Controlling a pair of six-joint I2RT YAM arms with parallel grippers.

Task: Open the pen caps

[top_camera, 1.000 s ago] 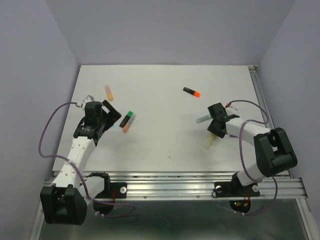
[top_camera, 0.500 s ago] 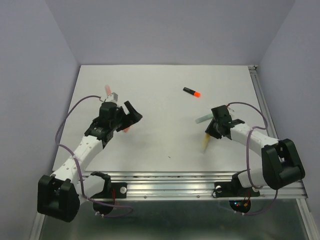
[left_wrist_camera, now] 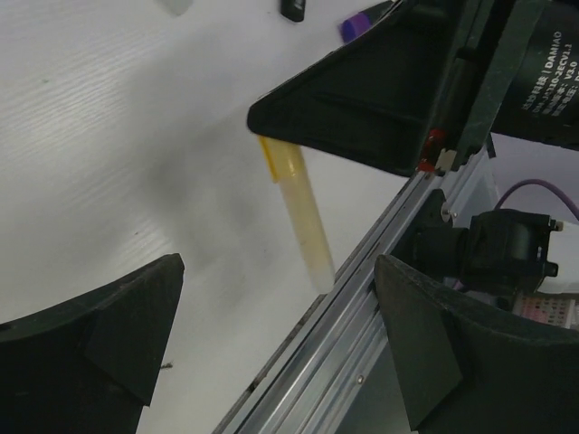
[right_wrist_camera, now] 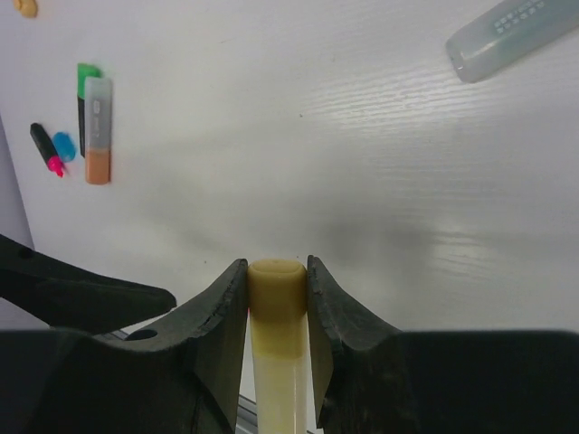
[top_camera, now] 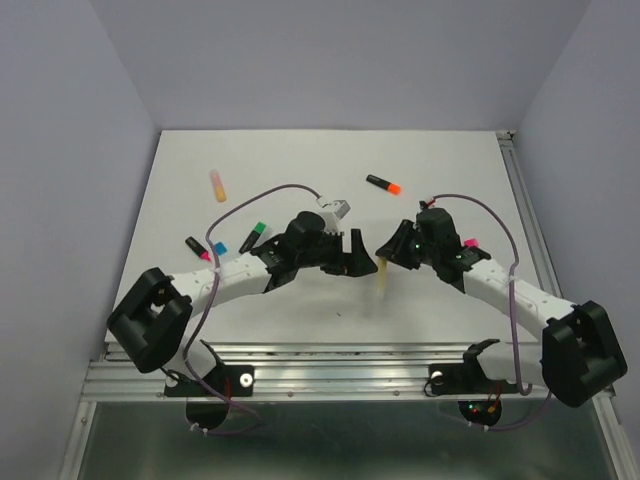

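While right fingers (right_wrist_camera: 226,303) pinch one pale yellow plastic highlighter (left_wrist_camera: 303,217) at its darker yellow cap (right_wrist_camera: 276,280), mid white desk (top_camera: 300,160), left fingers (left_wrist_camera: 118,316) spread alongside. Elsewhere on desk: one orange block cap (top_camera: 394,188), one green block cap (top_camera: 260,228), both on black barrels.

Both arms stretched low and inward, wrists nearly meeting at the centre.
Left gripper (top_camera: 356,254) faces right, jaws spread wide; right gripper (top_camera: 389,250) faces left, clamped on a pale yellow pen (right_wrist_camera: 275,380).
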